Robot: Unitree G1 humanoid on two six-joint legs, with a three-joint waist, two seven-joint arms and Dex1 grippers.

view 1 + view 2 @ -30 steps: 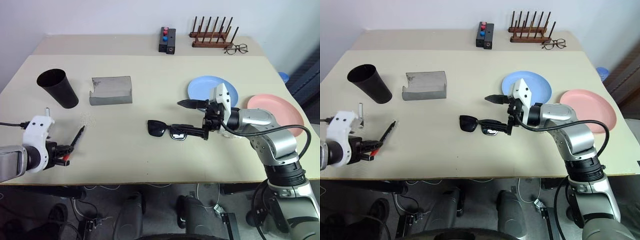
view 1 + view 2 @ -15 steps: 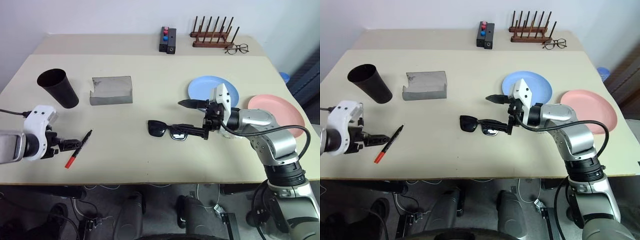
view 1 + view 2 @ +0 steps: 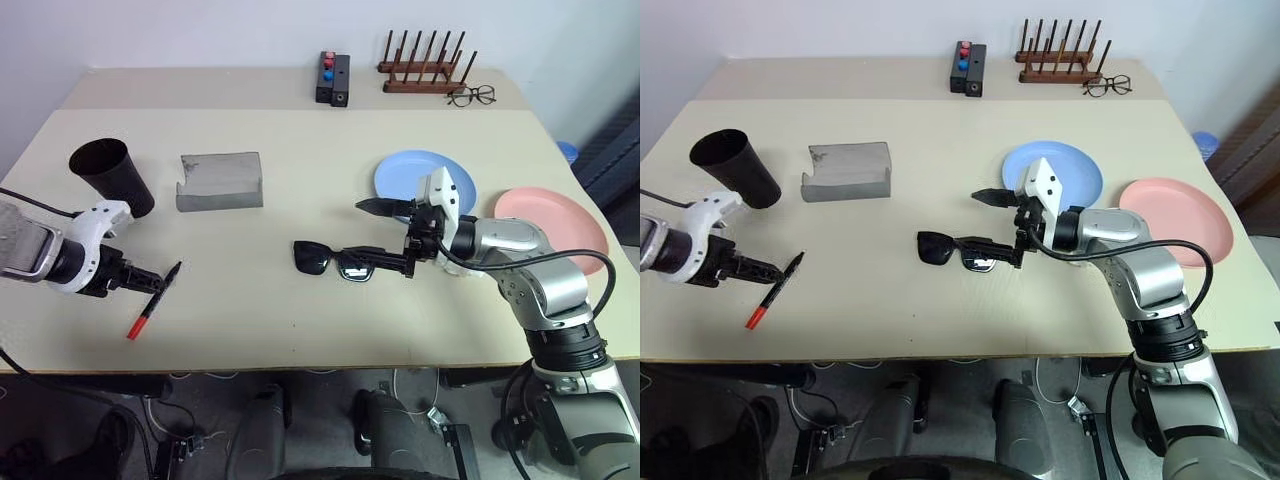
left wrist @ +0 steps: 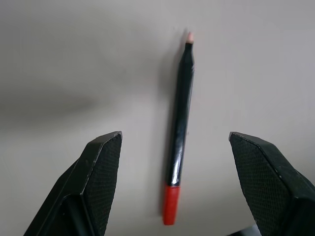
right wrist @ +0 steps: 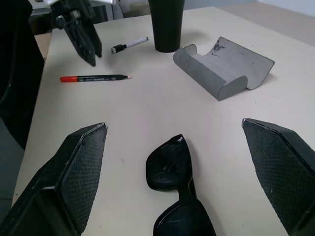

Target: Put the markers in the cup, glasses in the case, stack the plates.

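- A big tan table (image 3: 300, 200) stood against a pale wall, and everything sat on top of it.
- The right gripper (image 3: 385, 235) hung over the middle of the table with its two black fingers spread wide, and nothing was in them.
- The left gripper (image 3: 150, 280) was low at the near left, its fingers apart with nothing in them, and the marker lay on the table between its tips.
- A salmon pink plate (image 3: 550, 225) lay at the right side, and a light blue plate (image 3: 415, 172) lay just left of it, a bit farther back. The two plates were side by side, not stacked.
- The grey case (image 3: 220, 182) sat open at the far left, right of the cup.
- The black cup (image 3: 112, 178) stood upright at the far left edge.
- The black sunglasses (image 3: 335, 260) lay flat in the middle, under the right gripper and well apart from the case.
- The red and black marker (image 3: 152, 300) lay flat at the near left, near the cup.
- A second marker (image 5: 129, 44), white with a black end, lay beside the cup.
- A wooden rack (image 3: 420, 68), thin clear spectacles (image 3: 472, 96) and a small black box (image 3: 334, 78) sat along the far edge.
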